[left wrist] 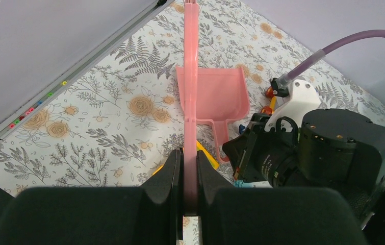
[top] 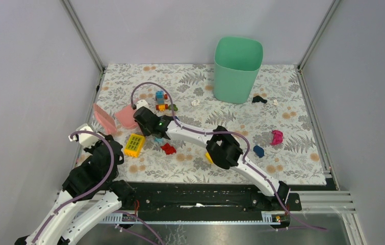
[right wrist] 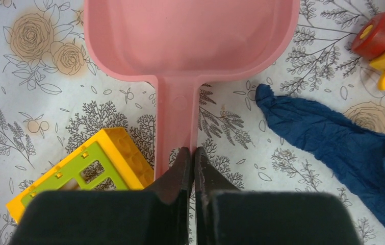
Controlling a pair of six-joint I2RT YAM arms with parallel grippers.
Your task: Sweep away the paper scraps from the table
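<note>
Two tiny white paper scraps (top: 195, 102) (top: 275, 102) lie on the leaf-printed table (top: 292, 168), on either side of the green bin's base. My left gripper (left wrist: 190, 158) is shut on a thin pink flat sweeper (left wrist: 191, 76), seen edge-on, at the table's left side (top: 103, 118). My right gripper (right wrist: 194, 153) is shut at the end of the handle of a pink dustpan (right wrist: 190, 41), pinching the handle's right edge. The dustpan lies flat on the table (top: 126, 116), just right of the sweeper. A blue paper scrap shows in the right wrist view.
A green bin (top: 237, 69) stands at the back. Toy pieces are scattered about: a yellow-green brick (top: 135, 144) (right wrist: 78, 173) and a coloured cluster, with red (top: 168, 148), blue (top: 258, 151), magenta (top: 277, 137) and black crumpled paper scraps as well. A blue crumpled piece (right wrist: 333, 138) lies right of the dustpan handle.
</note>
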